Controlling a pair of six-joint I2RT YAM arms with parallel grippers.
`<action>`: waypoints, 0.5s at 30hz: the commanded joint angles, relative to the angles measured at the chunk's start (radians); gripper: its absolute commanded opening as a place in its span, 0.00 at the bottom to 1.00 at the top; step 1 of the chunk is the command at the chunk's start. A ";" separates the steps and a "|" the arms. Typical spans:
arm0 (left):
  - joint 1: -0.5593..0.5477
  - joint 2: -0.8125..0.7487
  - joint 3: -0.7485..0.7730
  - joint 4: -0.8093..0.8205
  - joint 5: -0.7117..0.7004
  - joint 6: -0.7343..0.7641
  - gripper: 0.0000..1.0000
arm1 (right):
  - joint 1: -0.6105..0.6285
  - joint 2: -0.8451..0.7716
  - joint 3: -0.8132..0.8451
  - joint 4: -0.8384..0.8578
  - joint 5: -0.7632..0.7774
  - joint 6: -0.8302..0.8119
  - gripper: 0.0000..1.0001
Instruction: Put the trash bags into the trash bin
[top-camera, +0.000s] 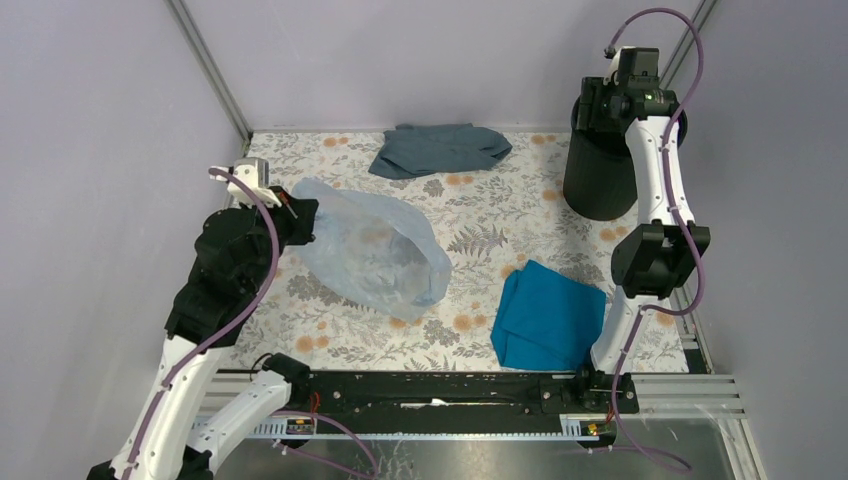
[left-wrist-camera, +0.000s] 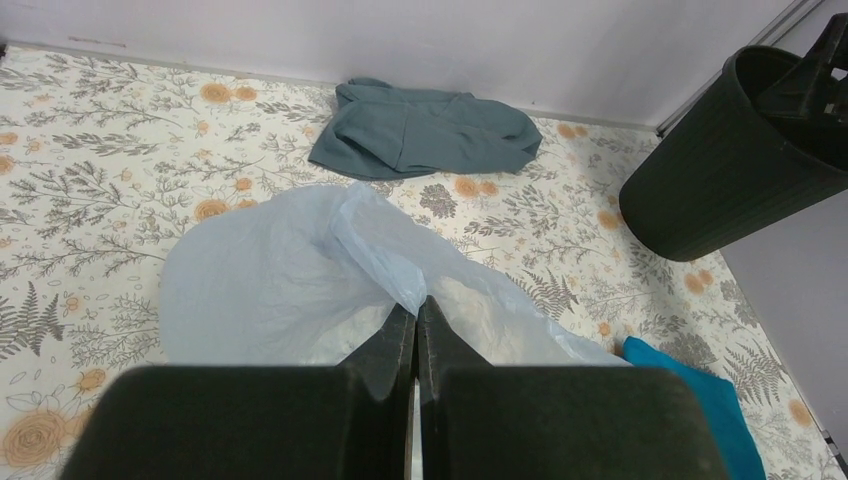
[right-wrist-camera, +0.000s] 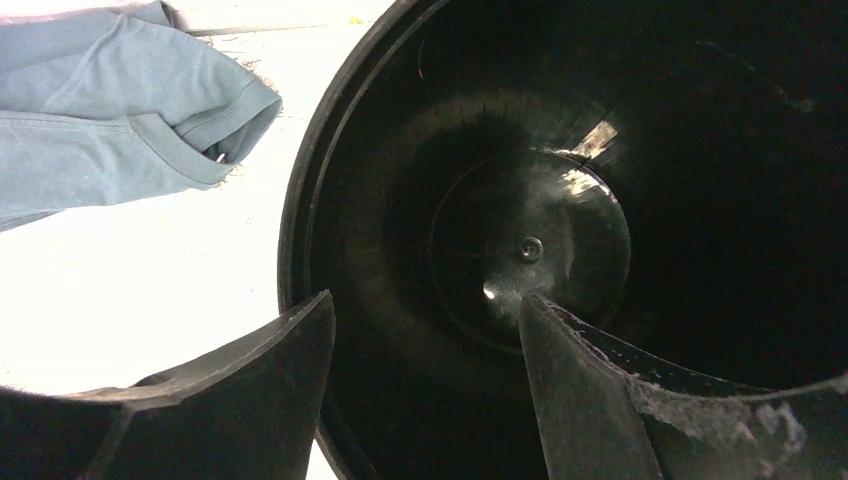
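Note:
The pale blue translucent trash bag (top-camera: 370, 250) hangs from my left gripper above the floral table, left of centre. My left gripper (top-camera: 290, 208) is shut on a fold at the bag's left edge; in the left wrist view the film (left-wrist-camera: 270, 280) bunches right at the closed tips of the gripper (left-wrist-camera: 418, 302). The black trash bin (top-camera: 600, 185) stands at the far right, tilted in the left wrist view (left-wrist-camera: 720, 170). My right gripper (right-wrist-camera: 425, 305) hangs open over the bin's mouth, one finger by the rim (right-wrist-camera: 300, 190) and the other over the empty inside.
A grey-blue cloth (top-camera: 440, 148) (right-wrist-camera: 100, 110) lies at the back centre, just left of the bin. A teal cloth (top-camera: 548, 315) lies folded near the right arm's base. Grey walls close the table on three sides.

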 joint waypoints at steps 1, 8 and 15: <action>-0.003 -0.020 0.037 0.012 -0.017 0.003 0.00 | 0.008 -0.005 0.020 0.017 -0.045 0.009 0.75; -0.003 -0.010 0.036 0.012 -0.011 -0.005 0.00 | 0.008 -0.016 0.190 -0.069 -0.057 0.072 0.84; -0.003 -0.018 0.047 0.009 -0.002 -0.014 0.00 | 0.008 -0.069 0.037 0.055 -0.045 0.073 0.92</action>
